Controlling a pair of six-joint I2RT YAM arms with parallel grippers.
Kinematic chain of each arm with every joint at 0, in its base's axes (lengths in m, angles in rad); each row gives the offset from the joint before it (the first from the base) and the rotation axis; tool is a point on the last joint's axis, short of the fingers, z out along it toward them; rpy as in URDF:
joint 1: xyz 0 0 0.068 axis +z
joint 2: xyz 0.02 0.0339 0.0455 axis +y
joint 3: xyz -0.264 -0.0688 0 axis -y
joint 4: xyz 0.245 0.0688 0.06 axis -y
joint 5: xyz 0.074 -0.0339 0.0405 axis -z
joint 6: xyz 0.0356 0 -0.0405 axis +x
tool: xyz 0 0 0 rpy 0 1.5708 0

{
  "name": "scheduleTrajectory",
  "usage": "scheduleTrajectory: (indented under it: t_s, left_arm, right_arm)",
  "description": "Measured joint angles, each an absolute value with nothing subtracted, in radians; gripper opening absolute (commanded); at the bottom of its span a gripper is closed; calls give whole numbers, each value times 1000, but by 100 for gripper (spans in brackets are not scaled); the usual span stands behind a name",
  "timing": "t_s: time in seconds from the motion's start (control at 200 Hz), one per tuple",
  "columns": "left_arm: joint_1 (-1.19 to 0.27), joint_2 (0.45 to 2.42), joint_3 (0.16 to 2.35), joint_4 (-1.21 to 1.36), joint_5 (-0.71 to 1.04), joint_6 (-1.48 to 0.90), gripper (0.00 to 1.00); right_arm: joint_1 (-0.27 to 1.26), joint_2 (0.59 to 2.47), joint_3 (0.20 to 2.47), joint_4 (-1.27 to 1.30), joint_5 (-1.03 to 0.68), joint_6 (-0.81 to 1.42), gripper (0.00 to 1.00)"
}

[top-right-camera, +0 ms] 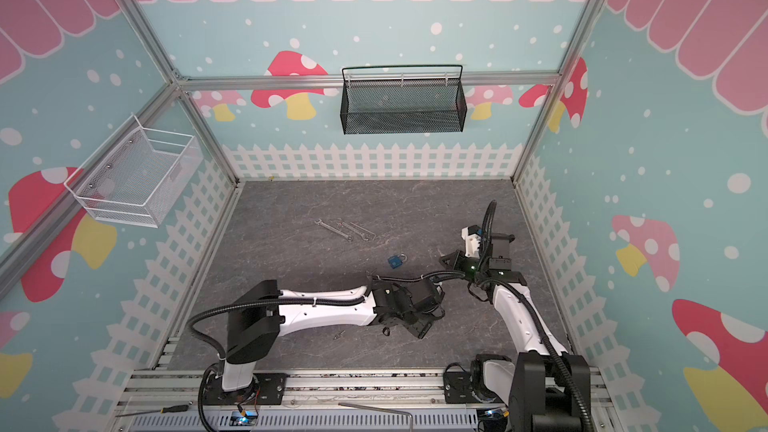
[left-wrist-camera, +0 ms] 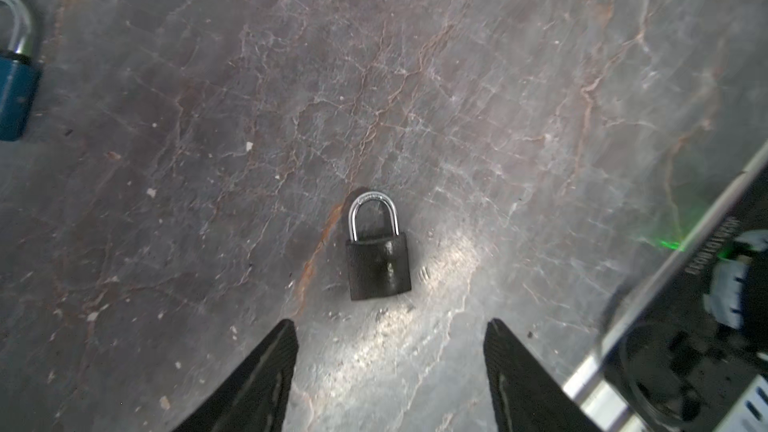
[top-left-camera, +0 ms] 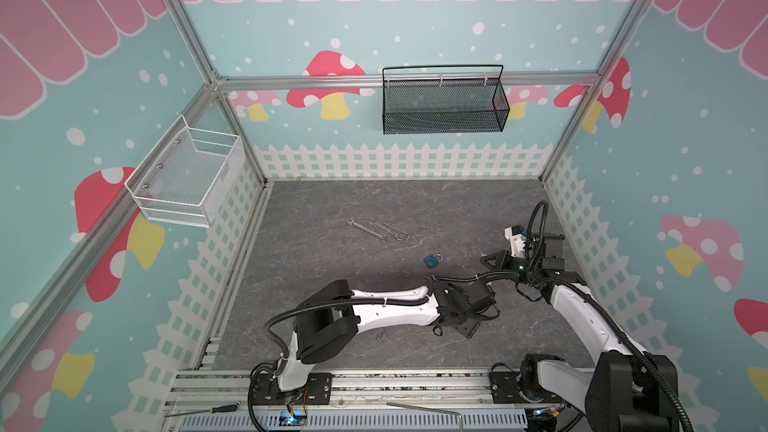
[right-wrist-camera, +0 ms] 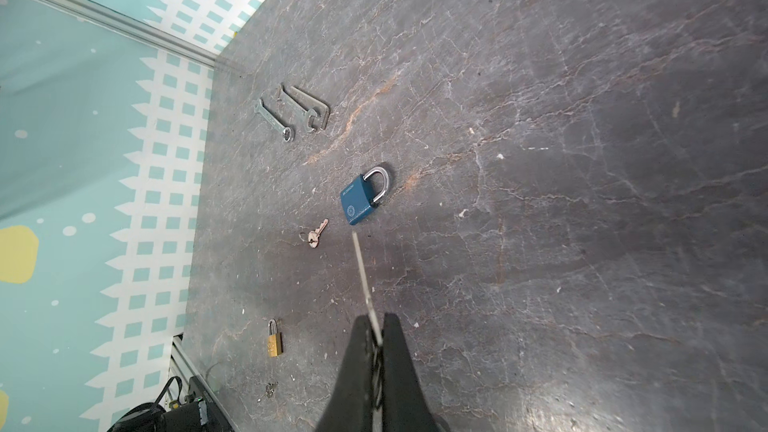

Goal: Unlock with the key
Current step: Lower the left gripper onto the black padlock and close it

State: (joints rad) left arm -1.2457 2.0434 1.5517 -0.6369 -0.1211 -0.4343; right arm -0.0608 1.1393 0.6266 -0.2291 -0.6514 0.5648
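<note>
Pinching stiff key [right-wrist-camera: 364,280] in your right gripper [right-wrist-camera: 376,321]; left gripper [left-wrist-camera: 390,326] is gaping, heavy-looking slick black padlock [left-wrist-camera: 378,268] just ahead: grab body.

The left arm [top-left-camera: 390,309] stretches low and sideways, wrist tipped down. The fingers of the left claw [left-wrist-camera: 391,322] are spread wide. The right arm [top-left-camera: 582,313] reaches forward, and the right claw [right-wrist-camera: 376,320] is pinched tight on a thin key [right-wrist-camera: 360,268] that juts out ahead of its tips.
</note>
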Motion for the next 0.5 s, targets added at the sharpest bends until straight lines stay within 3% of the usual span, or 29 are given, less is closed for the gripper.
scheduleTrajectory:
  t_s: [0.28,0.5]
  left_arm:
    - [-1237,2195,1703,-748,-117,-449,63]
    - [-1232,2246,1755,-805,-125,-472,53]
  right_arm:
    - [-96,1144,613,-211,-671,565,0]
    - [-110,1155,596,-187,-698,565,0]
